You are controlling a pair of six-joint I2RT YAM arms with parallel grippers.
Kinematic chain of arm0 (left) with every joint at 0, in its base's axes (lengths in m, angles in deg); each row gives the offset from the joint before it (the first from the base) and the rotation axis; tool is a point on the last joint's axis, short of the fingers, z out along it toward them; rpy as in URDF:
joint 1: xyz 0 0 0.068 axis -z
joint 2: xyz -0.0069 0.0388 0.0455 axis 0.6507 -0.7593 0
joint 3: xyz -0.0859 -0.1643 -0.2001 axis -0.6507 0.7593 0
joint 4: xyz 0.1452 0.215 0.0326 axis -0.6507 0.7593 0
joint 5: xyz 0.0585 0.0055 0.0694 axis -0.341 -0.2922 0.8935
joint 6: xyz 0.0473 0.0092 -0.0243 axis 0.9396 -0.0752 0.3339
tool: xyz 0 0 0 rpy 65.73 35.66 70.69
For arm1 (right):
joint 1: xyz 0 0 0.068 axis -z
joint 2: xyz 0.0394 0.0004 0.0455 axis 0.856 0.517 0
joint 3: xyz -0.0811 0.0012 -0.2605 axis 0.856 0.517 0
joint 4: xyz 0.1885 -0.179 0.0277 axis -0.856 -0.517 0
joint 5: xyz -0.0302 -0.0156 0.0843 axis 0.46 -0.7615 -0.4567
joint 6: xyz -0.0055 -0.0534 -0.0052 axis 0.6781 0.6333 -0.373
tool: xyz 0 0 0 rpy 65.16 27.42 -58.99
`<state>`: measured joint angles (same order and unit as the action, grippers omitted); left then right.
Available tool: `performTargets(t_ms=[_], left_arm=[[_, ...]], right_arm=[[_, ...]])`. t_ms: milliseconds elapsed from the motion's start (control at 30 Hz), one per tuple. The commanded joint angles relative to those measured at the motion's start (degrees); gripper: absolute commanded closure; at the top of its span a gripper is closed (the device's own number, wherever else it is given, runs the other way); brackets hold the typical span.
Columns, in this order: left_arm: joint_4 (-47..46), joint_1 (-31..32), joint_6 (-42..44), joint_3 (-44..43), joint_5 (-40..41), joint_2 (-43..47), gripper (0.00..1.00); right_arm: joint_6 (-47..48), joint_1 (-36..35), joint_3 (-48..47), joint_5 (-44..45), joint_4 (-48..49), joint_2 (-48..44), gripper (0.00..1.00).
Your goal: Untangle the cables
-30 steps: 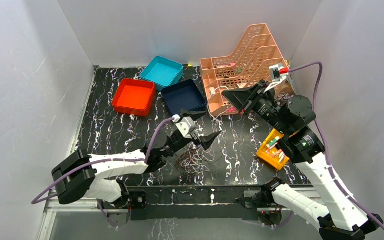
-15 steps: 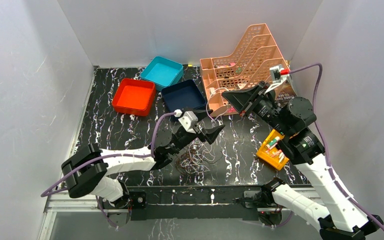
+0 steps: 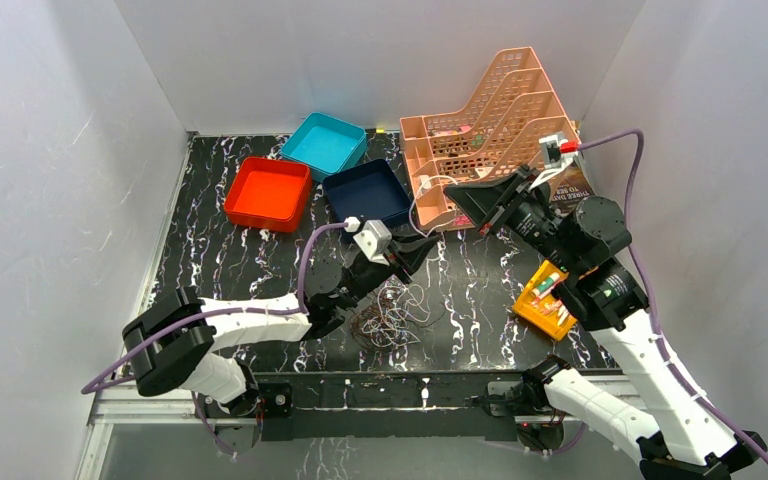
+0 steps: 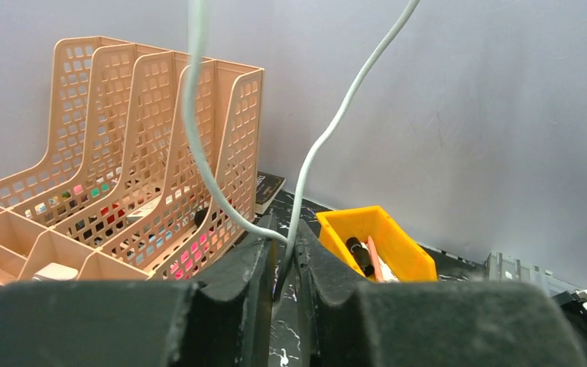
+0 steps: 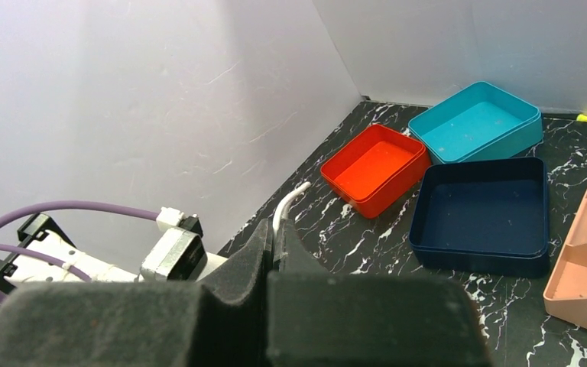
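A tangle of thin whitish, black and brown cables (image 3: 390, 315) lies on the black marbled table in front of the left arm. One whitish cable (image 3: 412, 215) rises out of it and hangs in a loop between the two grippers. My left gripper (image 3: 422, 252) is above the bunch, its jaws shut on this cable (image 4: 306, 160), which runs up from the fingertips (image 4: 264, 245) in two strands. My right gripper (image 3: 457, 197), in front of the peach rack, is shut on the same cable; a short white end (image 5: 290, 195) pokes out past its tips (image 5: 274, 233).
A peach file rack (image 3: 490, 120) stands at the back right, with a book (image 3: 572, 185) beside it. A yellow bin (image 3: 545, 300) of small items sits near the right arm. Red (image 3: 268, 192), teal (image 3: 324, 143) and navy (image 3: 368, 192) trays lie at the back left.
My left gripper has barely moved and has gone from wide open to shut on the hanging whitish cable. The right arm has barely moved.
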<state>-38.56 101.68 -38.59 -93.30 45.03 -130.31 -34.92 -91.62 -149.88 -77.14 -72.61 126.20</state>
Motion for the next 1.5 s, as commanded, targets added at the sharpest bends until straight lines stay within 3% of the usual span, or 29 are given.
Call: performTargets(t_ms=[0, 100, 333, 467, 667, 833, 933, 1067, 1467], left_arm=[[-3.9, 0.2, 0.0, 0.5, 0.8, 2.4, 0.91], [-3.8, 0.2, -0.4, 1.5, 2.3, 4.3, 1.00], [1.8, 0.2, -2.3, 4.9, 7.5, 9.1, 1.00], [17.8, 0.2, -5.6, 3.7, 13.0, 14.0, 1.00], [54.7, 0.1, -13.2, -7.6, 23.7, 17.6, 1.00], [69.4, -0.4, -15.2, -14.0, 26.6, 18.6, 1.00], [77.8, -4.7, -17.9, -18.4, 23.6, 18.2, 1.00], [81.4, -13.8, -20.2, -20.4, 14.5, 18.3, 1.00], [83.0, -24.2, -8.6, -27.5, 10.3, 13.9, 1.00]], right_arm=[[-0.4, -0.1, 1.0, 1.2, 3.4, -0.9, 1.00], [-0.1, -0.2, 1.6, 2.7, 2.7, -1.3, 1.00], [1.5, -0.2, 3.9, 11.2, -1.8, -2.5, 0.89], [3.0, -0.1, 5.2, 14.8, -4.0, -2.7, 0.75], [4.8, -0.1, 6.6, 17.3, -5.5, -3.4, 0.60], [5.0, -0.2, 8.3, 17.7, -5.8, -3.5, 0.54], [4.6, -0.2, 9.5, 17.1, -5.9, -3.4, 0.52], [4.2, -0.2, 10.8, 16.2, -6.5, -3.5, 0.51], [2.6, -0.2, 14.8, 13.5, -7.8, -4.6, 0.50]])
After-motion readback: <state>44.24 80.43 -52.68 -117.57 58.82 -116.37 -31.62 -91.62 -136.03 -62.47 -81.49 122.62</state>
